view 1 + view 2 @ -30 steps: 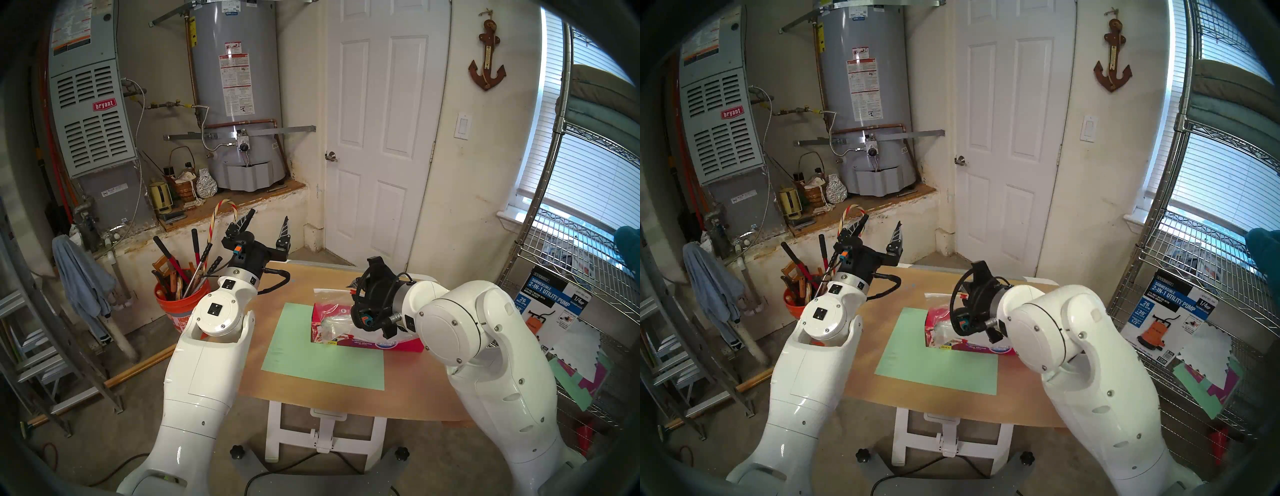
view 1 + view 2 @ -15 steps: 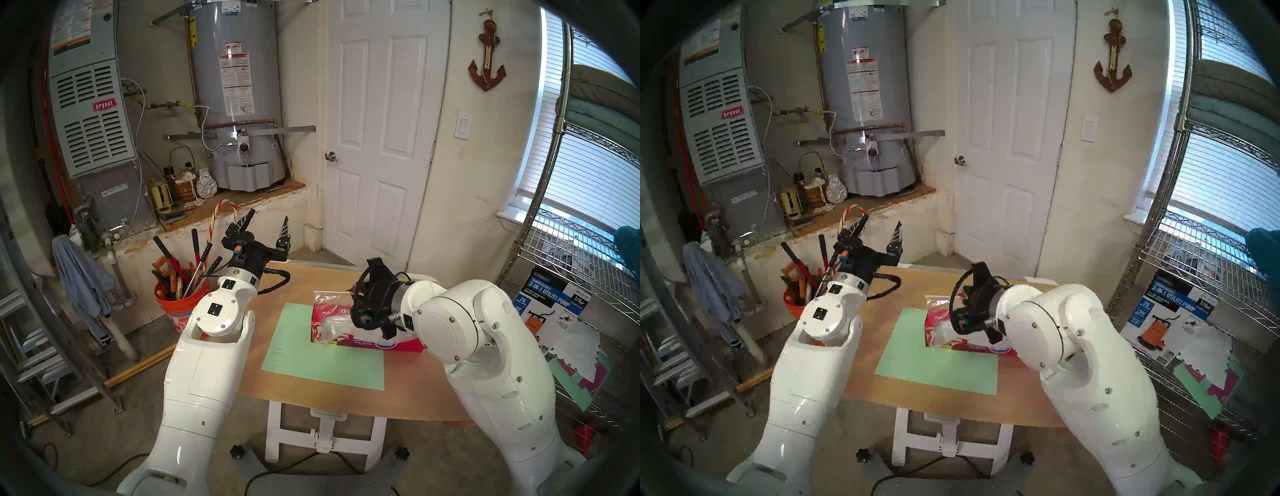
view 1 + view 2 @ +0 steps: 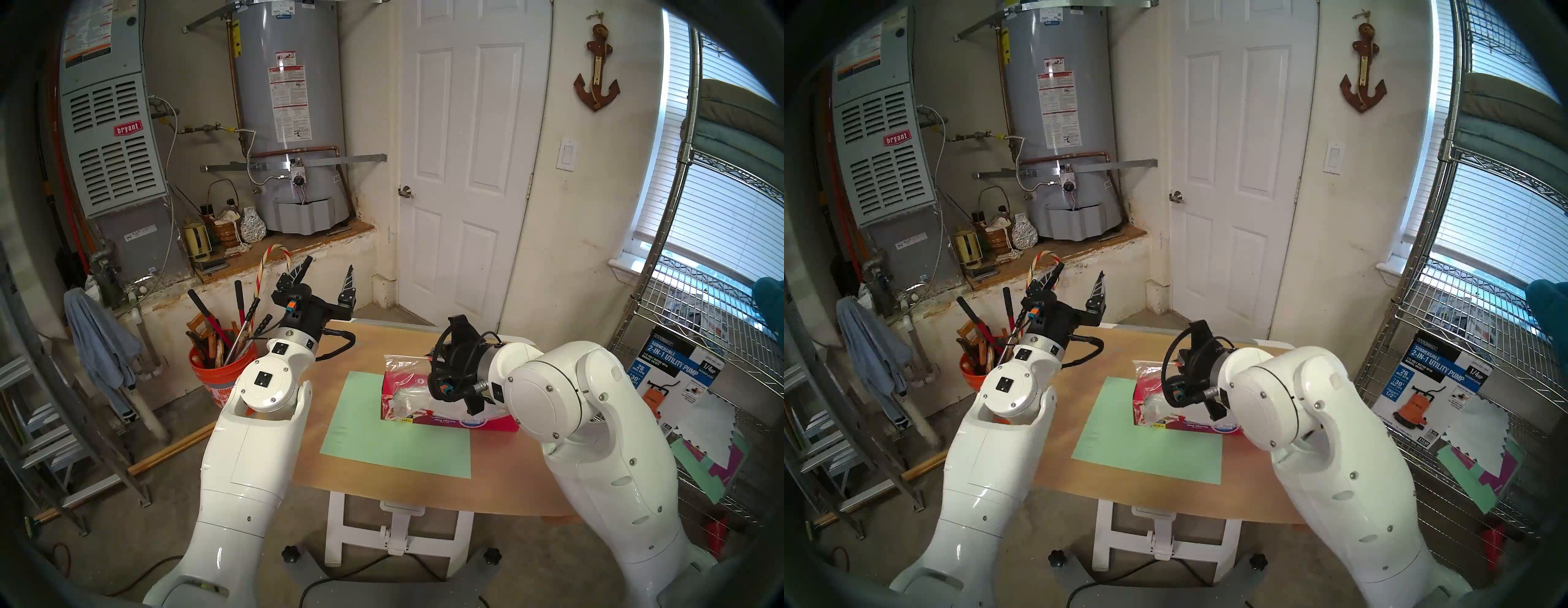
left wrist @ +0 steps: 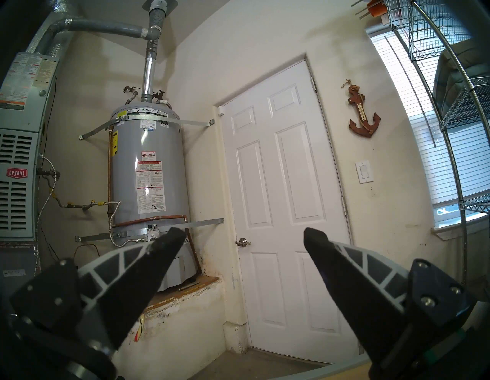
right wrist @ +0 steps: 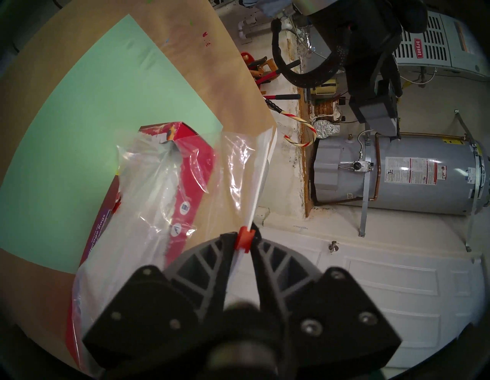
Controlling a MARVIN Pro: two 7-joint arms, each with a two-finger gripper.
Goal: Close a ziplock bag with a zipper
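The clear ziplock bag (image 5: 148, 201) lies crumpled over a long red cardboard box (image 5: 185, 148) on the table, and it also shows in the head view (image 3: 403, 366). The zipper (image 5: 258, 191) is a white strip running away from my right gripper along the bag's far edge. Its small red slider (image 5: 245, 238) sits pinched between the fingertips of my right gripper (image 5: 245, 237), which is shut on it. In the head view the right wrist hides those fingers. My left gripper (image 3: 329, 263) is raised over the table's far left corner, open and empty (image 4: 244, 234).
A green sheet (image 3: 382, 441) covers the middle of the tan table (image 3: 424, 492), under the red box (image 3: 466, 420). An orange bucket of tools (image 3: 212, 378) stands left of the table. A wire shelf (image 3: 700, 339) stands on the right.
My right arm has edged slightly to the left at the bag's far edge. The bag, the box and my left arm look unchanged.
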